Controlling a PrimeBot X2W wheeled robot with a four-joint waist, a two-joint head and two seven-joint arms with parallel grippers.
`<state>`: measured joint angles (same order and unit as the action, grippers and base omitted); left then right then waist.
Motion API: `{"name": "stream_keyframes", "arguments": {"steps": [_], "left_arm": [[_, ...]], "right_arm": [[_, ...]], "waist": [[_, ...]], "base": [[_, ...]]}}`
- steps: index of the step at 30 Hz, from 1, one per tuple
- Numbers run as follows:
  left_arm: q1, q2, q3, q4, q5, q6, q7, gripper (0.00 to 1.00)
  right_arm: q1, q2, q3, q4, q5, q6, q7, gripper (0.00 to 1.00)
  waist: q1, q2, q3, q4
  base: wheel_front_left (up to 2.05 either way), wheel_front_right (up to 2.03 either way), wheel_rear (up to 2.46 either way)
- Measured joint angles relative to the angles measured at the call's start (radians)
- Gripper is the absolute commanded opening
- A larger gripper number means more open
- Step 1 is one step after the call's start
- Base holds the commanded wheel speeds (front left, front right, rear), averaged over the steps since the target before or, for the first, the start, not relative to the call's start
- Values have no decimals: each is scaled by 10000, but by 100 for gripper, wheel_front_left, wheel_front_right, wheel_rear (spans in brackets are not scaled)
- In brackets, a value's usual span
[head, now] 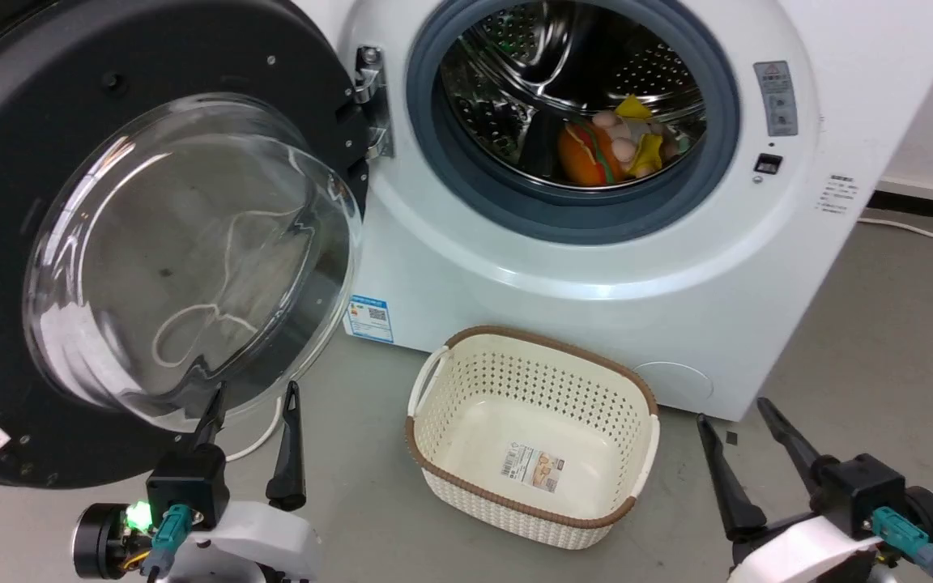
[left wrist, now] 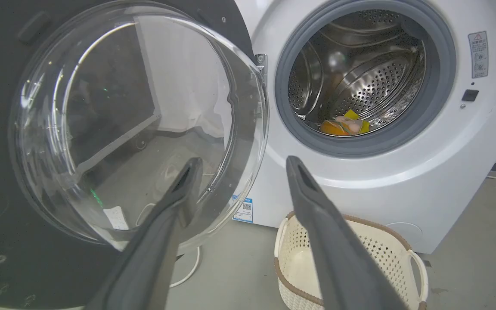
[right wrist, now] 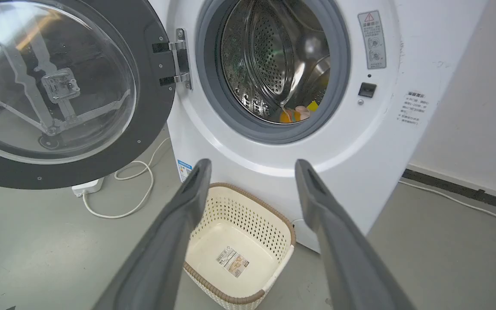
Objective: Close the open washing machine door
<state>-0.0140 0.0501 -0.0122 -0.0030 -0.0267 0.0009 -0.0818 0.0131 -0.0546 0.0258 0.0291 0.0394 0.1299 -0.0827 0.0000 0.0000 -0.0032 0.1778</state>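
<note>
Nothing is done yet: the door (head: 151, 243) stands wide open, swung out from the left edge of the washer (head: 515, 267) front. The left gripper (head: 256, 389), fingers spread (empty), is just beside the door's lower part; contact cannot be told. The right gripper (head: 732, 410), likewise spread and empty, is well apart from it.

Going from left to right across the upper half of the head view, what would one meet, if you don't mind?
washing machine door → metal hinge → steel drum → grey warning label

Left pincer (head: 256, 390) and right pincer (head: 732, 411) are shown held low and well apart, fingers parted and pointed upward.
</note>
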Motion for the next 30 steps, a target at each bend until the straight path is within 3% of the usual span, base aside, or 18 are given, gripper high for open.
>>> {"name": "stream_keyframes", "arguments": {"steps": [30], "left_arm": [[360, -2, 67, -568, -284, 416, -616, 100]], "right_arm": [[-556, 0, 790, 633, 77, 0, -608, 100]], "waist": [[0, 0, 168, 1335]], "base": [[-5, -5, -5]]}}
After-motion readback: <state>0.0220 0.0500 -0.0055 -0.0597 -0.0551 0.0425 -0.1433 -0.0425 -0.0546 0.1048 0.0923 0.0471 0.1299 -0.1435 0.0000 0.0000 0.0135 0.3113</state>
